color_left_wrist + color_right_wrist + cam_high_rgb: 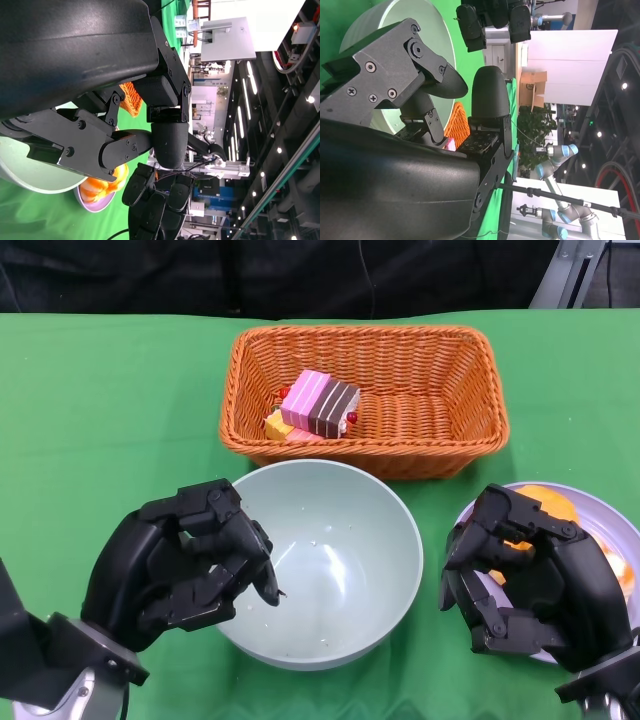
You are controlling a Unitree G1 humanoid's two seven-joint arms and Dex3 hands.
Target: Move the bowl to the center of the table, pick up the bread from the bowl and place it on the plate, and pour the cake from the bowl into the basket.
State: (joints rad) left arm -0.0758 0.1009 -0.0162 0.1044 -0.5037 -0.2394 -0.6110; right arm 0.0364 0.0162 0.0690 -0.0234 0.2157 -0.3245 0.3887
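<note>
The pale green bowl [335,560] sits upright on the green table [100,410], mouth up, near the front edge between the two hands. It holds nothing. Just behind it stands the wicker basket [365,400], its long axis running left to right across the table; the pink-and-brown cake [320,403] lies inside it, toward its left end, tilted on a diagonal.

The left robot hand [185,560] is at the bowl's left rim, fingers curled in — whether they actually touch the rim cannot be told. The right robot hand [525,575] hangs just right of the bowl, apart from it, fingers curled over the lilac plate [610,530], nothing in them. The orange bread [545,505] lies on the plate, mostly hidden behind that hand.

The left wrist view shows the bread and plate from the side — plainer than from above.
</note>
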